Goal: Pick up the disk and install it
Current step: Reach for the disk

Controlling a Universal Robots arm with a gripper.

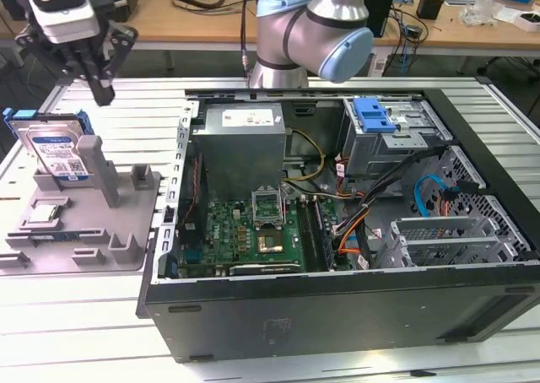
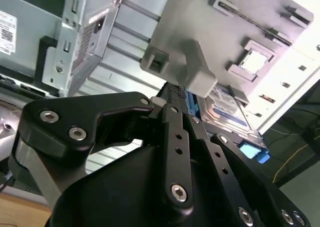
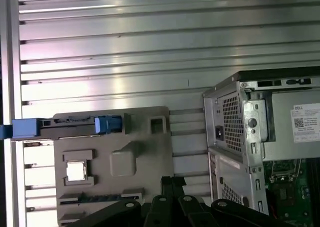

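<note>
Exterior view, from its left: the gripper [image 1: 93, 83] hangs fingers-down just above the disk [image 1: 57, 151], apart from it and holding nothing; in the first wrist view its fingertips [image 3: 168, 181] sit side by side, closed together. The disk stands on edge at the back of a grey fixture [image 1: 126, 223], leaning back, label facing the camera, long axis upright; a small square chip [image 1: 46, 214] lies in a pocket nearer the front. Further right an open computer case [image 1: 337, 307] lies on the slatted table [image 1: 84, 315], holding a power supply [image 1: 245, 138], motherboard [image 1: 253, 231] and a blue latch [image 1: 375, 113] on a metal cage; the arm [image 1: 312, 29] bends behind it.
</note>
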